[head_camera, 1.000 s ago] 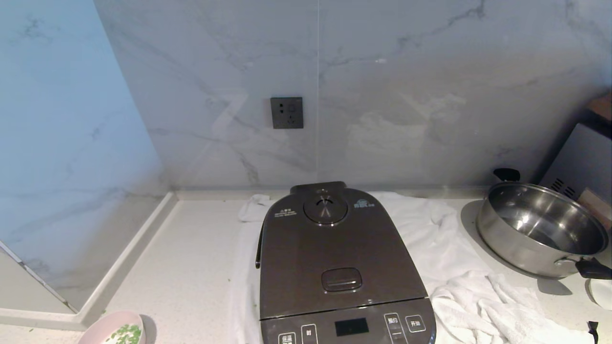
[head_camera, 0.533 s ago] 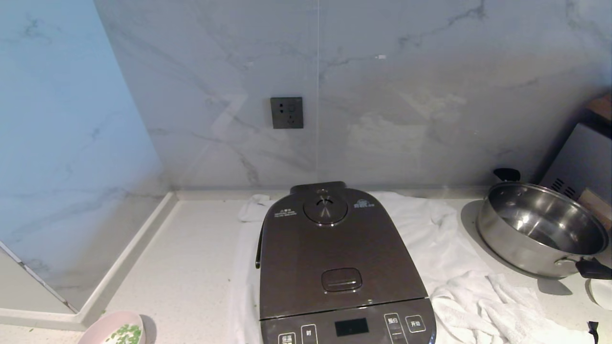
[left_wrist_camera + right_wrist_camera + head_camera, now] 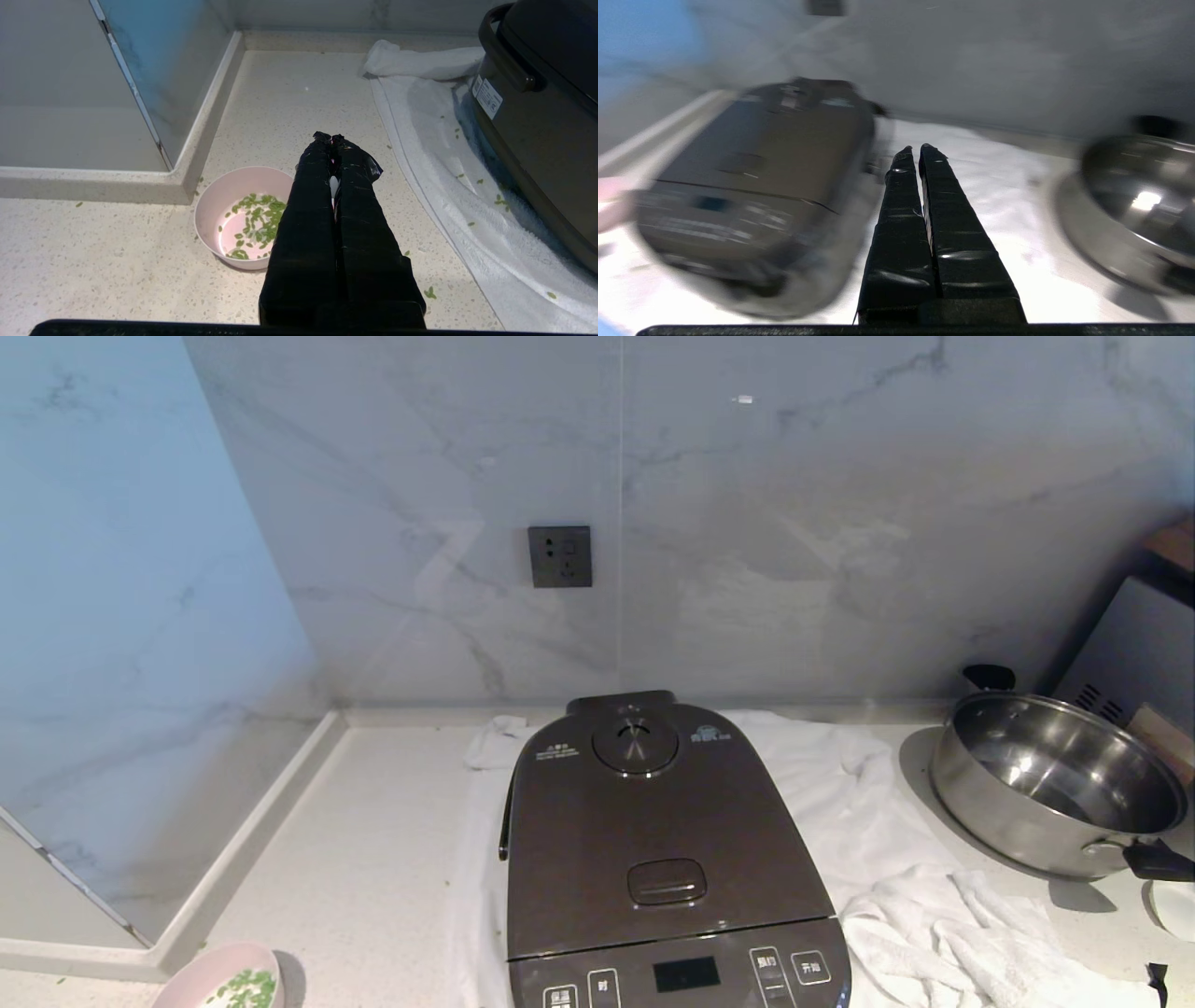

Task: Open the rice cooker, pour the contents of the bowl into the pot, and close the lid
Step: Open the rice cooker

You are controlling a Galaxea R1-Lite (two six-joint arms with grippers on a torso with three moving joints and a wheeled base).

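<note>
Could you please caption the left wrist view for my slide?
Left gripper, jaws shut, hovers beside the bowl of green bits; cooker on a towel.

My rice cooker (image 3: 667, 859) sits on a towel (image 3: 896, 859) spread over the counter (image 3: 373, 840), its lid (image 3: 653, 831) down, with the wall socket (image 3: 560, 556) behind and above it. The bowl (image 3: 224, 980) stands on the counter to the cooker's left, off the towel, with the contents (image 3: 254, 224) in it. A steel pot (image 3: 1055, 793) rests to the cooker's right, beyond the towel's edge
</note>
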